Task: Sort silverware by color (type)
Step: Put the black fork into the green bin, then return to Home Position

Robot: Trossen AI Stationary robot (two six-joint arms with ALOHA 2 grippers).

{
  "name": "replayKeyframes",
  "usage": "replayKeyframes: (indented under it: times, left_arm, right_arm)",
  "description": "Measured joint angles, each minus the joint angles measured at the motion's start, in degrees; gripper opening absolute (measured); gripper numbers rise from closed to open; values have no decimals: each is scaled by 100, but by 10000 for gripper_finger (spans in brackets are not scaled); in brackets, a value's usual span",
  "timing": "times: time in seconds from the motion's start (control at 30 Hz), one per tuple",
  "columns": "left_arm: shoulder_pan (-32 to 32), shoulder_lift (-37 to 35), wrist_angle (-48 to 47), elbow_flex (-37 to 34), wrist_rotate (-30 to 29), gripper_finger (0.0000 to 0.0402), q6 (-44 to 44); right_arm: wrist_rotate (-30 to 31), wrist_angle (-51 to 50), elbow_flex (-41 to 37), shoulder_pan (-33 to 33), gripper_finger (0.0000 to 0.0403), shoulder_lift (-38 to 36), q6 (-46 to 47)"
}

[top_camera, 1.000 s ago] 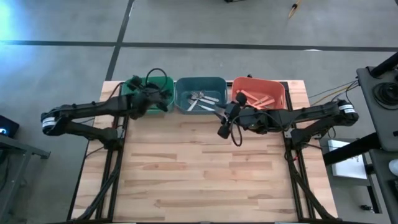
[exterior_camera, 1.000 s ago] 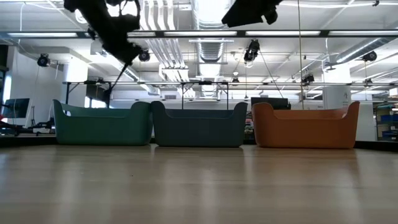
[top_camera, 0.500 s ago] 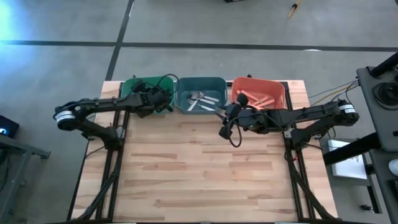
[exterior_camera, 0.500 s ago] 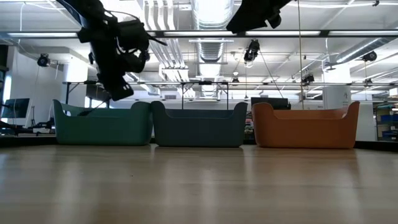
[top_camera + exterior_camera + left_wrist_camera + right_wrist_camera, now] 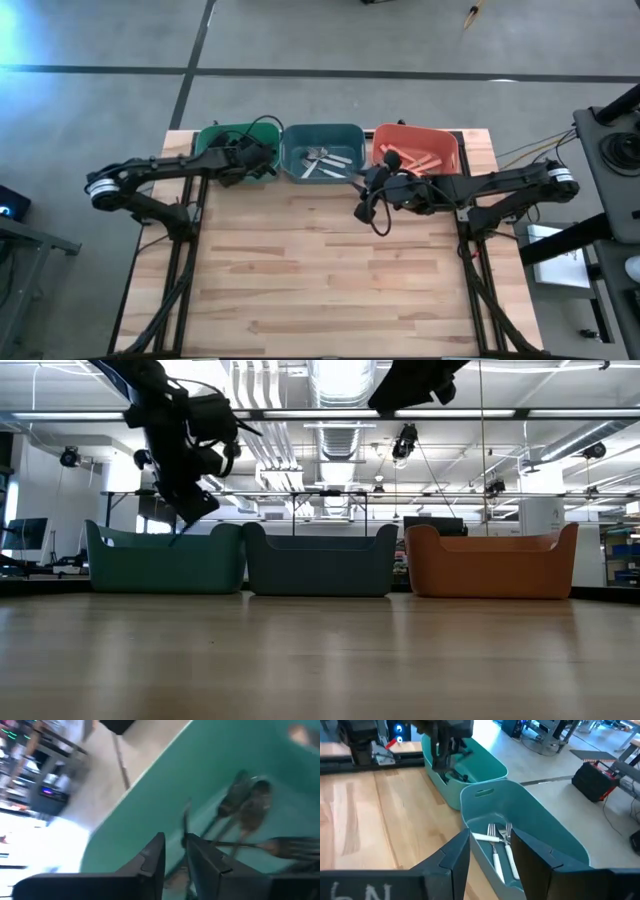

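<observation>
The left arm reached in from the bench's left edge, its left gripper (image 5: 258,160) hanging over the green bin (image 5: 212,140) at the far edge, fingers parted by a narrow gap with a thin dark utensil (image 5: 186,822) between them; a grip could not be told. Black silverware (image 5: 245,807) lay in that bin. The right arm stretched from the right edge, its right gripper (image 5: 362,178) spread empty at the blue bin's (image 5: 322,131) near rim. Silver forks (image 5: 499,845) lay inside; orange-handled pieces (image 5: 415,158) lay in the orange bin (image 5: 445,138).
</observation>
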Motion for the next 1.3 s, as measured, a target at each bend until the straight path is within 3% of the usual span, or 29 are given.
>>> replayKeyframes:
  times: [0.37, 0.53, 0.7, 0.87, 1.07, 1.3]
  left_arm:
    - [-25, -989, 113, 0, 255, 100, -1331]
    - [-149, -1838, 632, 0, 856, 100, -1455]
    - [-658, -2583, 1560, -18, 1472, 100, -1234]
    - [-1699, -2940, 2506, -245, 1932, 100, -477]
    - [-2974, -2937, 3660, -820, 1970, 100, 101]
    - [-3917, -2690, 4860, -1647, 2050, 100, 97]
  right_arm:
    - [-13, -1467, 709, 0, 132, -516, 894]
    - [-30, -2161, 633, -82, 130, -832, 929]
    - [-75, -2535, 63, -365, 130, -1327, 1576]
    - [-632, -1624, -1066, -411, 130, -1897, 1798]
    - [-967, 461, -2500, -413, 130, -2318, 1807]
    - [-1719, 1591, -3268, -413, 125, -2355, 1551]
